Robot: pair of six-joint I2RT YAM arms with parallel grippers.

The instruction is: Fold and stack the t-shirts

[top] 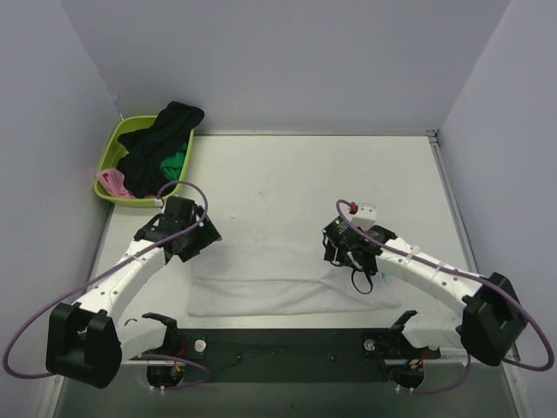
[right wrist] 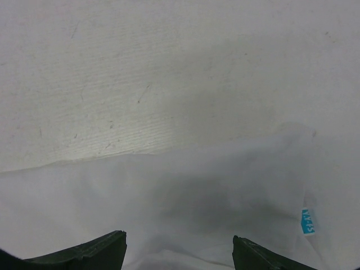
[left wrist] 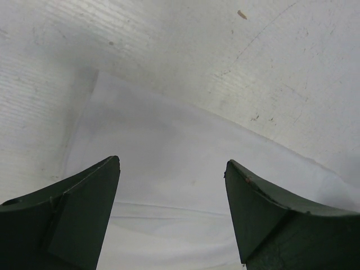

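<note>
White t-shirt (top: 278, 287) lies flat on the desk (top: 305, 174) near its front edge, doubled into a long band that runs from under the left gripper (top: 184, 228) to under the right gripper (top: 348, 250). Both sets of fingers stand spread apart over the band's far edge, gripping nothing. The wrist views show only cloth between the left fingers (left wrist: 84, 214) and between the right fingers (right wrist: 84, 253). I judge the lengthwise fold done and a crosswise fold next, which calls for pinching one end through all layers and carrying it over the other without dragging the band askew. A black t-shirt (top: 161, 139), green t-shirt (top: 177, 163) and pink t-shirt (top: 111, 183) sit in the lime basket (top: 113, 144) at the far left. A small blue label (right wrist: 307, 221) near the cloth's edge bears pale characters too small to read.
</note>
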